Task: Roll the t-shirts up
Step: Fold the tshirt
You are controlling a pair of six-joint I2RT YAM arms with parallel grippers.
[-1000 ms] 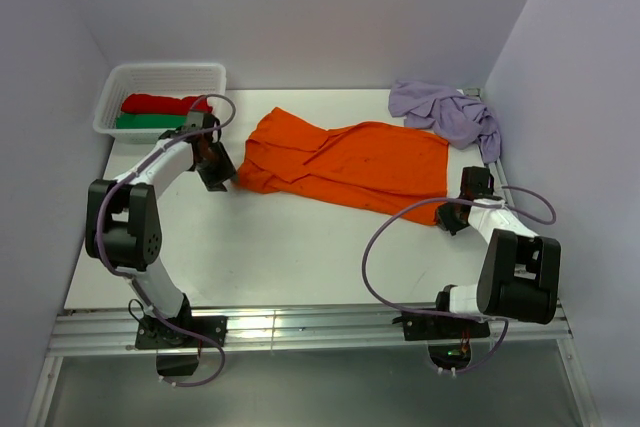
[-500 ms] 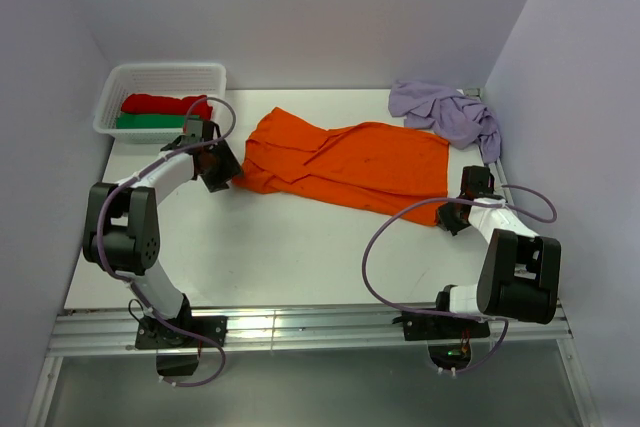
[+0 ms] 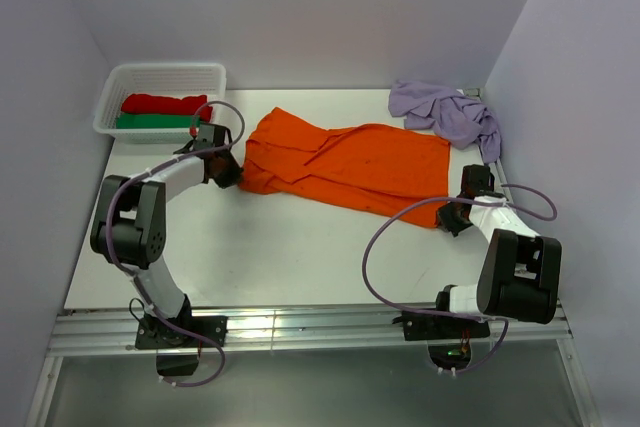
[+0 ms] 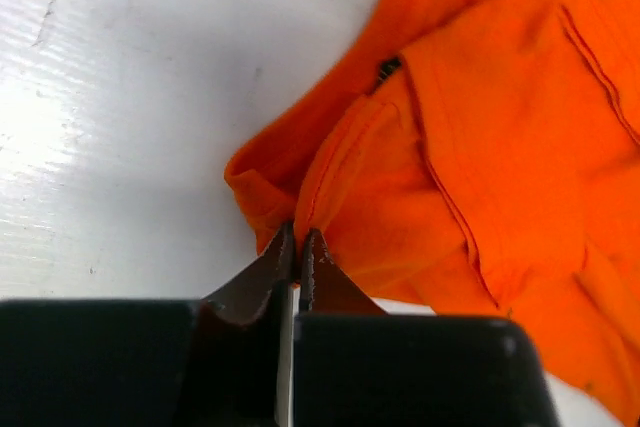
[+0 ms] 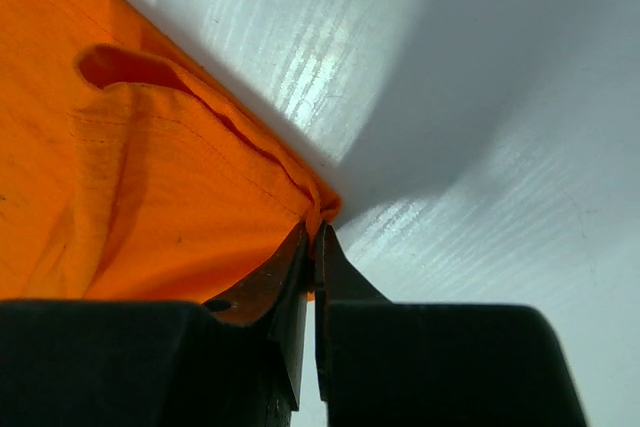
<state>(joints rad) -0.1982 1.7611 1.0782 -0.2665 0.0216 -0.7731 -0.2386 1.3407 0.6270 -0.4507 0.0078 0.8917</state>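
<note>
An orange t-shirt (image 3: 345, 167) lies spread across the middle of the white table, creased near its left end. My left gripper (image 3: 228, 176) is shut on the shirt's near left corner; in the left wrist view the gripper (image 4: 299, 237) pinches a fold of the orange t-shirt (image 4: 480, 147). My right gripper (image 3: 447, 215) is shut on the near right corner; in the right wrist view the gripper (image 5: 312, 231) clamps the hem of the orange t-shirt (image 5: 120, 177). A lilac t-shirt (image 3: 445, 112) lies crumpled at the back right.
A white basket (image 3: 150, 77) at the back left holds a red roll (image 3: 160, 104) and a green roll (image 3: 150, 121). Walls close in the table on the left, back and right. A metal rail (image 3: 300, 327) runs along the near edge.
My left gripper has moved right and down onto the shirt's left corner and closed on it. The right gripper has stayed on its corner.
</note>
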